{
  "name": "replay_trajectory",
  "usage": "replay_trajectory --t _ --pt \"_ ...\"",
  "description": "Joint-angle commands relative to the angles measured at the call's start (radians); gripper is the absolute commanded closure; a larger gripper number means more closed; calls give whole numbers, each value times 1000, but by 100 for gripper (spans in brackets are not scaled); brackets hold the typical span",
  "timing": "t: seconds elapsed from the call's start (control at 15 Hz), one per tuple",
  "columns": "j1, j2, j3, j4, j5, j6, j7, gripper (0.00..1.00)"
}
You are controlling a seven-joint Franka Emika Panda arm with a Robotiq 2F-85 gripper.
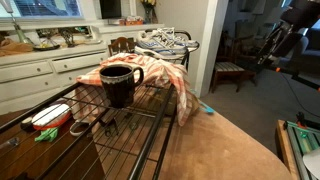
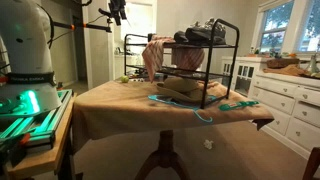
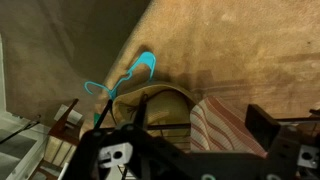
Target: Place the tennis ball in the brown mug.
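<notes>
The brown mug stands upright on the top shelf of a black wire rack, against a striped cloth. No tennis ball shows in any view. My gripper hangs high in the air, well away from the rack and off the table's side. It also shows in an exterior view. In the wrist view the gripper looks down on the table, its fingers wide apart with nothing between them. The mug is not in the wrist view.
Shoes sit on the rack's top. A green object lies beside a red-white item. Teal hangers lie on the tan tablecloth; one shows in the wrist view beside a tan hat.
</notes>
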Motion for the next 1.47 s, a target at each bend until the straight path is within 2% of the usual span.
replay_trajectory --t 0.0,0.2,0.27,0.53,0.8,1.13,1.4 --pt "8 2 -6 2 -7 -3 7 0" --pt "8 3 -6 1 -7 -3 7 0" --pt "30 9 -7 2 8 12 -4 0" --pt "158 46 6 2 112 116 -38 0" --pt "300 118 46 2 194 223 -83 0" --pt "447 272 111 1 204 379 -165 0" --pt "498 422 179 0 172 493 -181 0"
